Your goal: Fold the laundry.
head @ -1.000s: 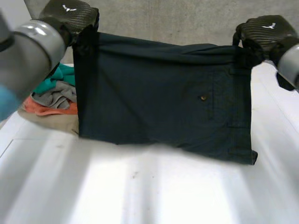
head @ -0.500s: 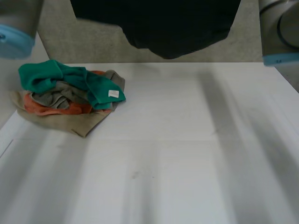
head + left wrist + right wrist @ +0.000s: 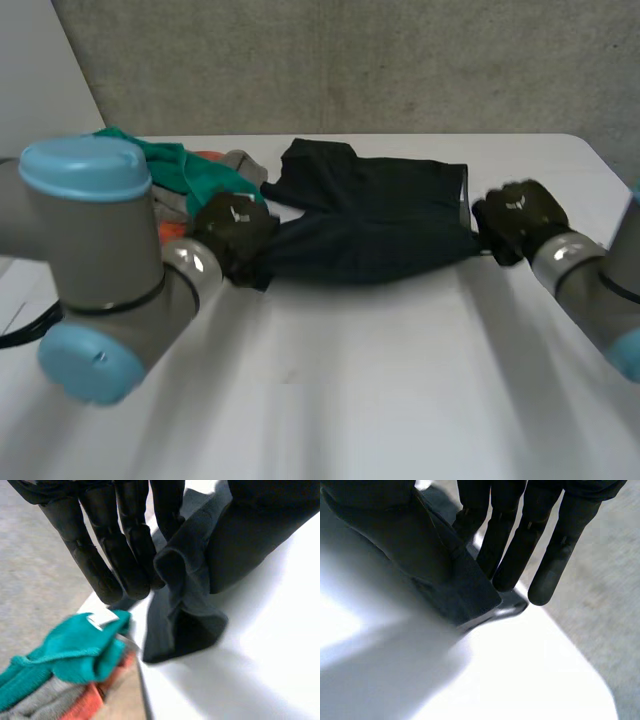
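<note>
A pair of dark navy trousers stretches across the far half of the white table, its far part lying crumpled on the surface. My left hand is shut on the left end; in the left wrist view its fingers pinch a bunched fold of the trousers just above the table. My right hand is shut on the right end. In the right wrist view its fingers grip the trousers' edge close to the table's far right corner.
A pile of other laundry, with green, grey and orange pieces, lies at the far left just behind my left hand. The green piece with a white tag shows below the left hand's fingers. Grey floor lies beyond the table's far edge.
The trousers were held up spread before the camera, then lifted higher. Both hands have now swung forward and down, bringing the trousers to the table.
</note>
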Tool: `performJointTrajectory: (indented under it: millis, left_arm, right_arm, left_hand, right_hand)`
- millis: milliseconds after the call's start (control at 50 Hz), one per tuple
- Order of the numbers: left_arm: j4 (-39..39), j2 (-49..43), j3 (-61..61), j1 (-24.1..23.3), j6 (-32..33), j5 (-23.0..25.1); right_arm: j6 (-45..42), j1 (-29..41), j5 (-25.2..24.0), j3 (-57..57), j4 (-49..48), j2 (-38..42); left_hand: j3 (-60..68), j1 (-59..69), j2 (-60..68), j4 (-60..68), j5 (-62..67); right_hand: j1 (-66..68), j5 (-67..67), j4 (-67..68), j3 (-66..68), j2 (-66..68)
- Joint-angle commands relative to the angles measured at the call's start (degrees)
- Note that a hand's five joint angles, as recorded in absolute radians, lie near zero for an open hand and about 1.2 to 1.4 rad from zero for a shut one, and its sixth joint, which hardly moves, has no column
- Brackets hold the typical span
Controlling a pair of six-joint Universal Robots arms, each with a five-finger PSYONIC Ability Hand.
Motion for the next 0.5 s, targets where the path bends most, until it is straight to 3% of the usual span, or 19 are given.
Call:
performJointTrajectory:
  millis: [20, 120, 200, 360, 500]
  left_arm:
    - [-14.5, 11.1, -9.4, -2.9, 10.3, -0.6]
    - [-31.2, 16.5, -13.9, -6.9, 14.6, 0.5]
    - [-34.7, 17.4, -12.5, -9.0, 14.8, 2.9]
    - [-21.1, 7.4, 0.9, -6.0, 13.7, 2.4]
    - [-6.5, -8.7, 21.5, -3.7, 13.7, 0.3]
  right_arm:
    - [-7.7, -3.0, -0.9, 7.0, 21.4, -14.3]
    - [-22.9, -8.2, -5.7, 12.7, 36.5, -19.5]
    - [-33.2, -11.7, -8.7, 14.9, 42.3, -19.7]
    - [-19.6, -9.9, -8.9, 9.8, 30.1, -13.5]
    - [-6.7, -6.3, -3.3, 2.6, 14.0, -6.1]
  left_hand:
    - [11.8, 13.3, 11.4, 11.3, 13.4]
    - [11.8, 13.3, 11.4, 11.3, 13.4]
    - [11.8, 13.3, 11.4, 11.3, 13.4]
    - [11.8, 13.3, 11.4, 11.3, 13.4]
    - [11.8, 13.3, 11.4, 11.3, 13.4]
  right_hand:
    - [16.7, 11.5, 11.4, 11.9, 12.5]
    - [16.7, 11.5, 11.4, 11.9, 12.5]
    - [16.7, 11.5, 11.4, 11.9, 12.5]
    - [16.7, 11.5, 11.4, 11.9, 12.5]
    - [16.7, 11.5, 11.4, 11.9, 12.5]
